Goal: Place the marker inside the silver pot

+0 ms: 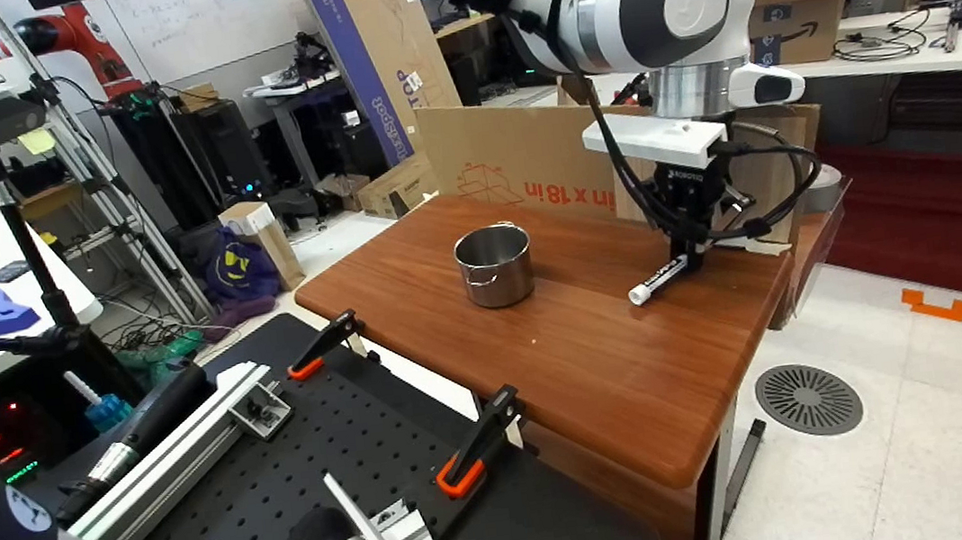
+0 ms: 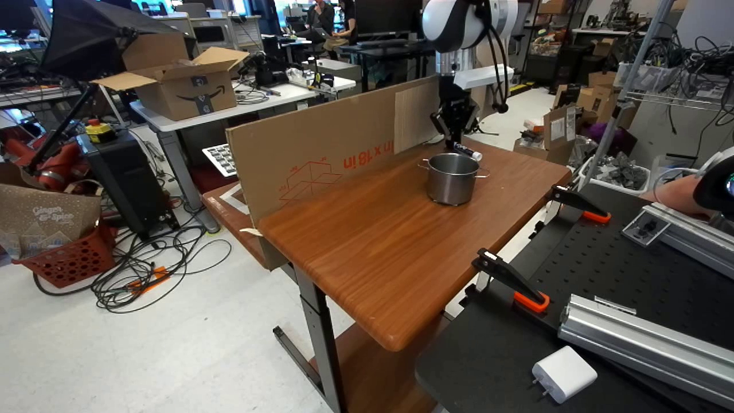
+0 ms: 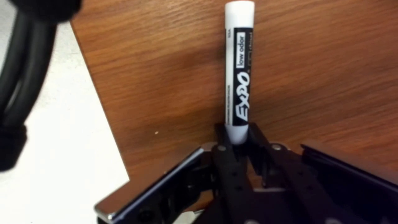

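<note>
The marker [image 3: 239,74] has a black and white label and a white end. One end sits between my fingertips and the rest sticks out ahead in the wrist view. My gripper [image 3: 237,133] is shut on that end. The marker [image 1: 660,280] also shows at my gripper [image 1: 688,259] in an exterior view, low over the table; whether it touches the wood I cannot tell. The silver pot [image 1: 497,279] stands upright on the table, apart from the gripper. In an exterior view the pot [image 2: 451,182] shows in front of the marker [image 2: 468,152]. The pot is out of the wrist view.
The brown wooden table [image 1: 566,378] has an upright cardboard sheet [image 1: 522,152] along one side, close to the gripper. Two orange-and-black clamps [image 1: 474,447] are on the black perforated board [image 1: 356,447] beside the table. Cables hang around the wrist.
</note>
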Controlling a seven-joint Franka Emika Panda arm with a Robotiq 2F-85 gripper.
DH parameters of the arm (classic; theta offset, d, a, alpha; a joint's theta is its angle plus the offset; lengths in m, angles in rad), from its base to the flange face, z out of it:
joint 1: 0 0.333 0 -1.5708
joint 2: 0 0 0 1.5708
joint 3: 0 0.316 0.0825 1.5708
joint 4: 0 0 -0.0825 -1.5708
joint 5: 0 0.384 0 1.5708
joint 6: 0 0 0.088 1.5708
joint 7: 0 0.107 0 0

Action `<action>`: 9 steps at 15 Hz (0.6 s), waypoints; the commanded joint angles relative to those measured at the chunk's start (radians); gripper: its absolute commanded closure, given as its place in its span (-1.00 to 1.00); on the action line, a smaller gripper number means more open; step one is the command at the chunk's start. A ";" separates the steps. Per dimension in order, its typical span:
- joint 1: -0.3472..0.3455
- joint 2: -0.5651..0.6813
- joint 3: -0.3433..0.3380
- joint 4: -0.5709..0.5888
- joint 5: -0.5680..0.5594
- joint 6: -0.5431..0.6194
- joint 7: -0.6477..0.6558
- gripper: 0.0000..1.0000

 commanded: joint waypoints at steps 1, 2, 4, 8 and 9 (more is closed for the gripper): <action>-0.007 -0.045 0.003 -0.030 -0.010 0.012 -0.007 0.90; -0.009 -0.063 0.005 -0.042 -0.007 0.016 -0.008 0.90; -0.009 -0.114 0.007 -0.082 -0.002 0.038 -0.007 0.90; -0.009 -0.234 0.019 -0.212 0.020 0.146 -0.004 0.90; -0.011 -0.259 0.026 -0.244 0.029 0.176 -0.008 0.90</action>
